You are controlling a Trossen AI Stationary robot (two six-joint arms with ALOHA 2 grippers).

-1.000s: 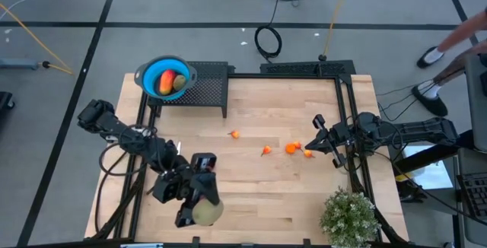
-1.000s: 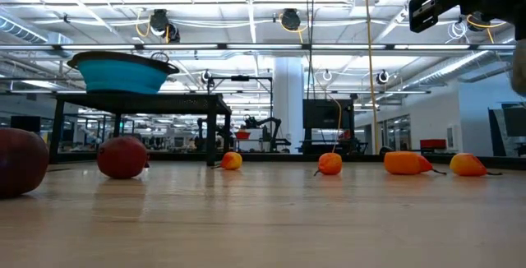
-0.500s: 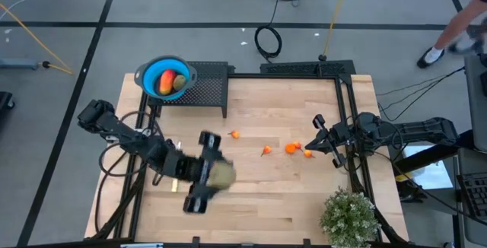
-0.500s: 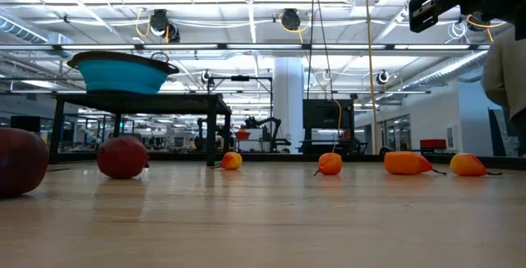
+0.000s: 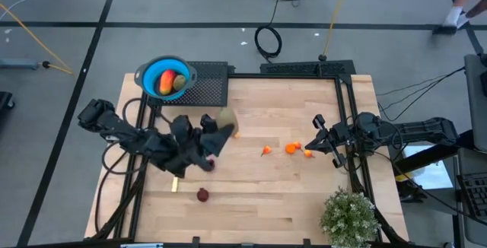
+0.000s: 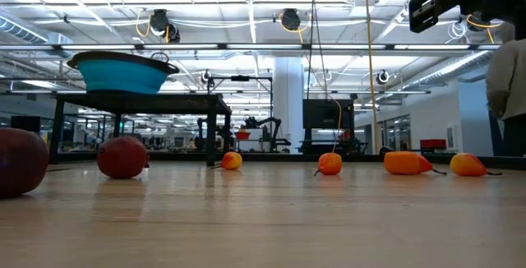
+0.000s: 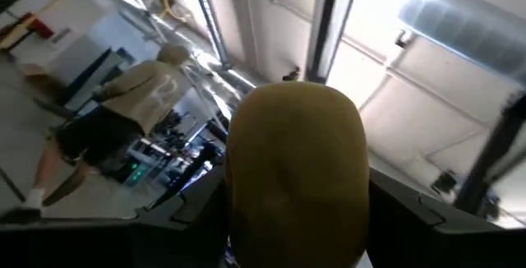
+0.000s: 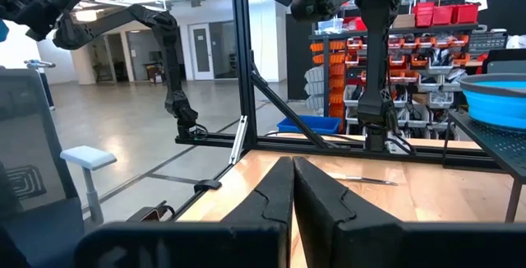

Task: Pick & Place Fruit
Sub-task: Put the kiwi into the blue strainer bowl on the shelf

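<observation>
Wooden table [image 5: 304, 202]: left gripper [image 5: 221, 130] fingers clamp an olive fruit [image 7: 296, 177], right gripper [image 8: 293, 187] fingers together. A loosening grip might drop it short of the bowl [image 5: 146, 73].

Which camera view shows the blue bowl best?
The high view: the blue bowl shows from above, with fruit inside. The low view sees only its side; the right wrist view catches its edge; the left wrist view misses it.

Left arm stretched over the counter's middle, left gripper [image 5: 221, 130] raised with jaws parted around an olive-green piece, right gripper [image 5: 317, 134] waiting at the right edge, jaws closed
</observation>
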